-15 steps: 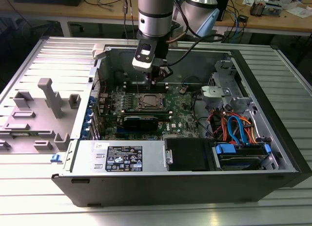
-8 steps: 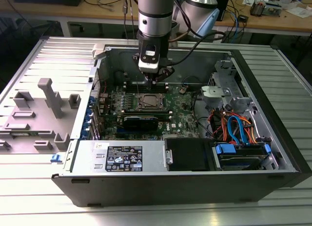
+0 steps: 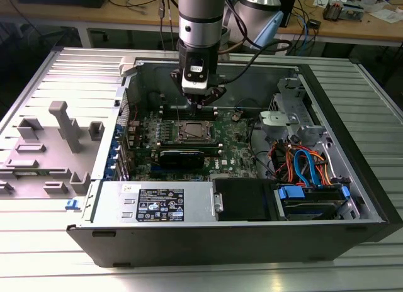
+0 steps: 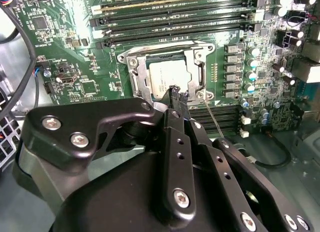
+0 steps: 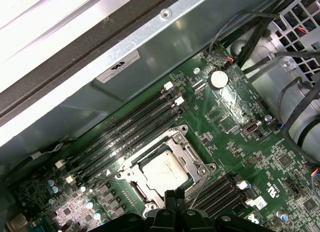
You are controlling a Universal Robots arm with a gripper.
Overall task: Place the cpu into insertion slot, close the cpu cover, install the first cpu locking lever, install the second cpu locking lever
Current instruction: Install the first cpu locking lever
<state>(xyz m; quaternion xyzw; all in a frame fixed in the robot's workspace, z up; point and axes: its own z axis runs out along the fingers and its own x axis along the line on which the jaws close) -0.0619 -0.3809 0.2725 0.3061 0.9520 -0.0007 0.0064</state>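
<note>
Exterior view: the arm reaches down into an open computer case lying on a ribbed metal table. The gripper hangs just above the green motherboard, its fingers drawn to a single point, close over the far edge of the insertion slot. The cpu shows as a pale square inside that slot. Second wrist view: the gripper is closed, fingertips pressed together with nothing seen between them, poised at the rim of the insertion slot. The cpu sits in the slot with its silver top facing up. The cpu cover lies flat around it, the chip showing through the window. A thin metal rod slants away from the socket's corner across the memory slots; it is not latched. First wrist view: the gripper has its pads touching each other, beside the socket. The cpu is seated, framed by the cpu cover. A coin cell sits well apart on the board.
</note>
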